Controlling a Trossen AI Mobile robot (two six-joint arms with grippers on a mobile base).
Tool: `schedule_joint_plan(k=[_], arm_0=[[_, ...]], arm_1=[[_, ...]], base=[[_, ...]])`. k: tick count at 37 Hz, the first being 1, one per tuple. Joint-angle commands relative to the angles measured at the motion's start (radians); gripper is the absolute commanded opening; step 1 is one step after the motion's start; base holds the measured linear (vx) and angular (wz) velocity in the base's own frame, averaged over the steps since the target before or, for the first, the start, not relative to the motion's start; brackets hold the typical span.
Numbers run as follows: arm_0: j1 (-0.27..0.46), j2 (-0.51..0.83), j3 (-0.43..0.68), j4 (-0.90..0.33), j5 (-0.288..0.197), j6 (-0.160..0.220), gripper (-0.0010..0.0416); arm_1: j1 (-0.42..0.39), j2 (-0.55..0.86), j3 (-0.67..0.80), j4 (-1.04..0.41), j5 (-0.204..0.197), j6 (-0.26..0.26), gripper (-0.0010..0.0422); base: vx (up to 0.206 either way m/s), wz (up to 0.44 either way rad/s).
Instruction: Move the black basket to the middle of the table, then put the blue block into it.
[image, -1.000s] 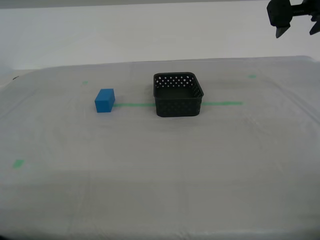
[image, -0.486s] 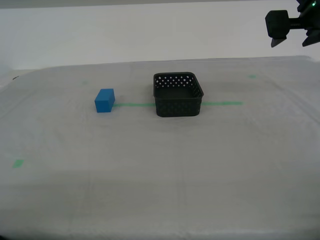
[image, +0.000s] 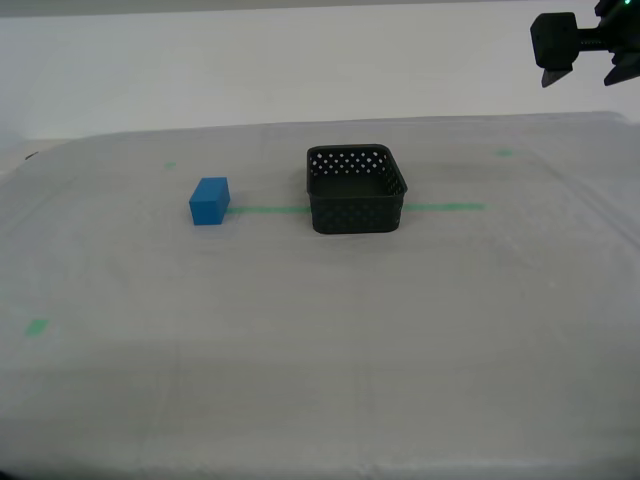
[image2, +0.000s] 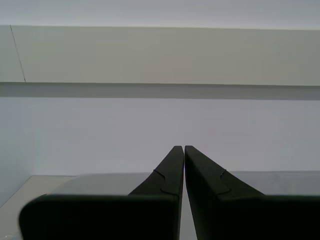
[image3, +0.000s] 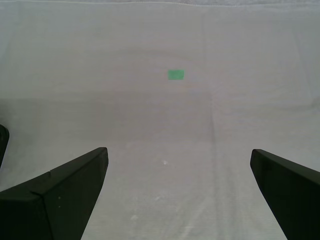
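**Basket empty at mid-counter, block outside it**

The black basket (image: 356, 189) sits upright near the middle of the counter (image: 320, 340), on the green tape line (image: 445, 208); nothing is visible inside it. Its walls are pierced by rows of small round holes, its corners rounded. The blue block (image: 209, 201), plain-faced and much smaller, rests on the counter to the basket's left in the exterior view, well apart from it.

My first tool (image3: 177, 190) hangs over bare sheeting with its jaws spread wide, a green tape mark (image3: 175, 74) beyond. My second tool (image2: 183, 152) has its jaws pressed together on nothing, facing a wall.
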Motion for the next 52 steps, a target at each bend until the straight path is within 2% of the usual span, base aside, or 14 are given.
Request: schedule_joint_plan(k=[1,33,40,46,52], arm_0=[[0.000,0.000,-0.001,0.002,0.000,-0.001,0.0399],[0.000,0.000,0.001,0.002,0.000,-0.001,0.0399],[0.000,0.000,0.001,0.002,0.000,-0.001,0.0399],[0.000,0.000,0.001,0.003,0.000,-0.001,0.0399],[0.000,0.000,0.001,0.002,0.000,-0.001,0.0398]], arm_1=[[0.000,0.000,0.001,0.005,-0.001,0.002,0.0000],[0.000,0.000,0.001,0.006,-0.001,0.001,0.0000],[0.000,-0.001,0.002,0.006,-0.001,-0.023,0.0000],[0.000,-0.001,0.001,0.003,0.000,-0.023,0.0000],[0.000,-0.001,0.001,0.002,0.000,-0.022,0.0035]], base=[[0.000,0.000],[0.000,0.000],[0.000,0.000],[0.000,0.000],[0.000,0.000]])
